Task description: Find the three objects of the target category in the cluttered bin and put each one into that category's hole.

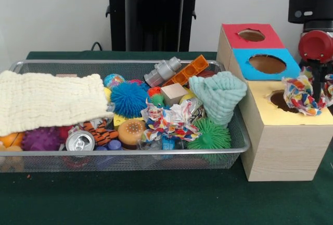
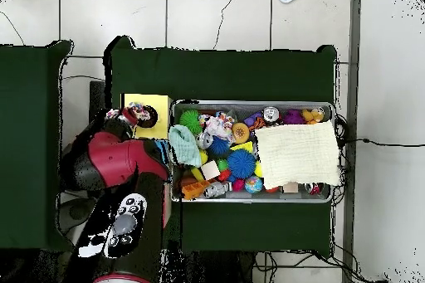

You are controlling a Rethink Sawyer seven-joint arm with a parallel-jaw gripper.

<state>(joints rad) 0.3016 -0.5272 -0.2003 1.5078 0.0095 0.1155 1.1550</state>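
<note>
While hanging over the yellow-surround hole (image 1: 285, 101), gripper (image 1: 318, 98) pinching one printed cloth (image 1: 298, 95), bunched at the hole's rim, partly draped over the opening. Second printed cloth (image 1: 167, 121) visible well off to the side in the wire bin (image 1: 229, 158), between mint cloth (image 1: 218, 96) and orange burger toy (image 1: 131, 131). Third not visible. Box (image 1: 283, 147) directly below gripper: three holes, one yellow, one blue (image 1: 267, 64), one red (image 1: 251, 35). One cream waffle cloth (image 1: 49, 101) at bin's far end from gripper
</note>
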